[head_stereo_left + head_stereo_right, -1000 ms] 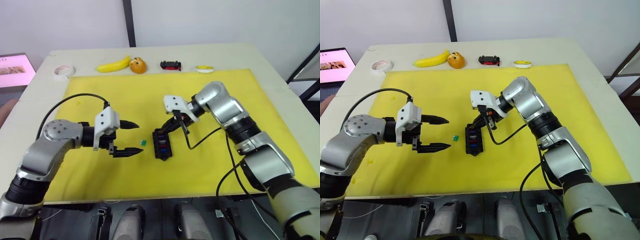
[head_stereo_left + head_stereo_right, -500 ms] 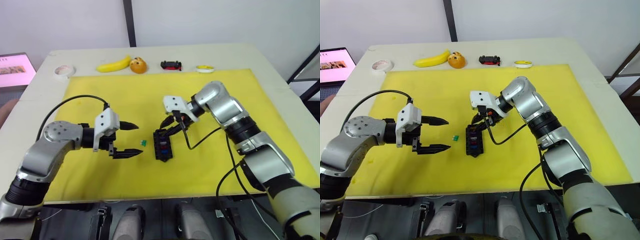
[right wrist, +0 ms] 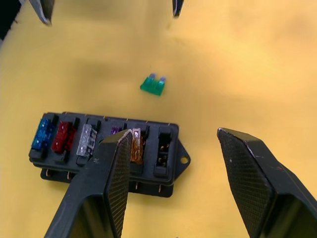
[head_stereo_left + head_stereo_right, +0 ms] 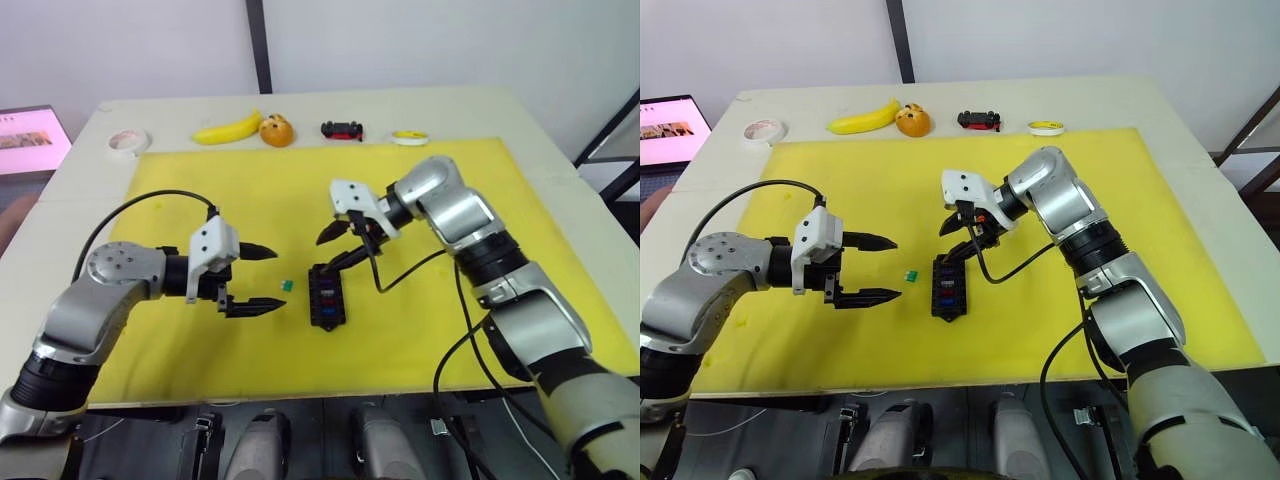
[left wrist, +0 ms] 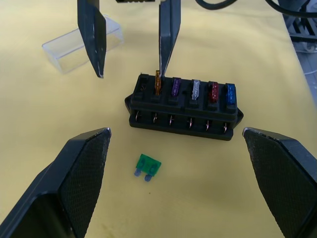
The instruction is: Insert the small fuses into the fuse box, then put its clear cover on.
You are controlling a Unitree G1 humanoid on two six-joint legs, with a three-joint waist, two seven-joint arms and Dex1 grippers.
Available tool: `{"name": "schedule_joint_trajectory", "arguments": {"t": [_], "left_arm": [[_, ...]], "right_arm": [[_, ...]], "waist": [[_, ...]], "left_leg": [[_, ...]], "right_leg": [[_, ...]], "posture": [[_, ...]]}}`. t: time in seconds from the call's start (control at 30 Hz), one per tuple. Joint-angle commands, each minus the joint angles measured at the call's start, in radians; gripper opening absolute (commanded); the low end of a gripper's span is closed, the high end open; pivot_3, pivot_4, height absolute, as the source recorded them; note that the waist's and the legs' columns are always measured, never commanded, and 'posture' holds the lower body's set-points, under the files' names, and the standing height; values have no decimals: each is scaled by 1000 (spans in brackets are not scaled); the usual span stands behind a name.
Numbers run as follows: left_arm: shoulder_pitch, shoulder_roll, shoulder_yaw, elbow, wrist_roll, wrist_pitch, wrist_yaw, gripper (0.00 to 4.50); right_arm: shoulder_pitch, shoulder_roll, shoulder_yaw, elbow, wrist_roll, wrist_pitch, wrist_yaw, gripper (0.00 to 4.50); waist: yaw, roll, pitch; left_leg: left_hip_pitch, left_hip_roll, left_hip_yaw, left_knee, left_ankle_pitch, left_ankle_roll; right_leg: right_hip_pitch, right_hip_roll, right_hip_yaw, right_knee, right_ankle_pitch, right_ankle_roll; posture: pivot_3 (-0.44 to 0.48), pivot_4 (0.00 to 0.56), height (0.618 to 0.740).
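Note:
The black fuse box (image 4: 327, 295) lies mid-mat with amber (image 5: 158, 84), purple, pale clear, red and blue small fuses in one row; the amber one stands higher than the rest, and the end slot beside it is empty. A green fuse (image 4: 287, 286) lies loose on the mat just left of the box. My right gripper (image 4: 335, 250) hangs open just above the box's far end, holding nothing. My left gripper (image 4: 278, 278) is open wide, level with the green fuse and a little left of it. The clear cover (image 5: 81, 42) rests on the mat beyond the box.
Along the table's far edge sit a white tape roll (image 4: 128, 143), a banana (image 4: 226, 130), an orange fruit (image 4: 276, 131), a black-and-red toy car (image 4: 341, 130) and a yellow tape roll (image 4: 409, 138). The yellow mat (image 4: 500, 180) covers most of the table. A lit screen (image 4: 28, 135) stands far left.
My right gripper has opened and lifted a little off the fuse box, leaving the amber fuse in its slot. The left arm has stayed put.

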Motion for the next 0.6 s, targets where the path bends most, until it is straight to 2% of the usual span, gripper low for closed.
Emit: {"name": "schedule_joint_trajectory", "arguments": {"t": [0.03,0.23,0.4,0.6], "left_arm": [[-12,7,18,-12,-4,-20,-6,4500],[-9,11,22,-14,-3,-19,-4,4500],[-8,14,22,-11,-3,-21,-9,4500],[-22,12,13,3,3,-26,-20,4500]], "right_arm": [[-13,-15,-63,-82,60,30,-3,2929],[73,-50,-122,-160,105,30,-52,2929],[170,-88,-131,-272,127,60,-87,2929],[205,-84,-120,-335,128,122,-169,2929]], "waist": [[0,0,0],[4,0,0],[2,0,0],[0,0,0]], "left_leg": [[0,0,0,0,0,0],[0,0,0,0,0,0],[-1,0,0,0,0,0],[0,0,0,0,0,0]], "right_leg": [[0,0,0,0,0,0],[0,0,0,0,0,0],[0,-1,0,0,0,0],[-1,1,0,0,0,0]], "posture": [[0,150,740],[0,150,740],[0,150,740],[0,150,740]]}}
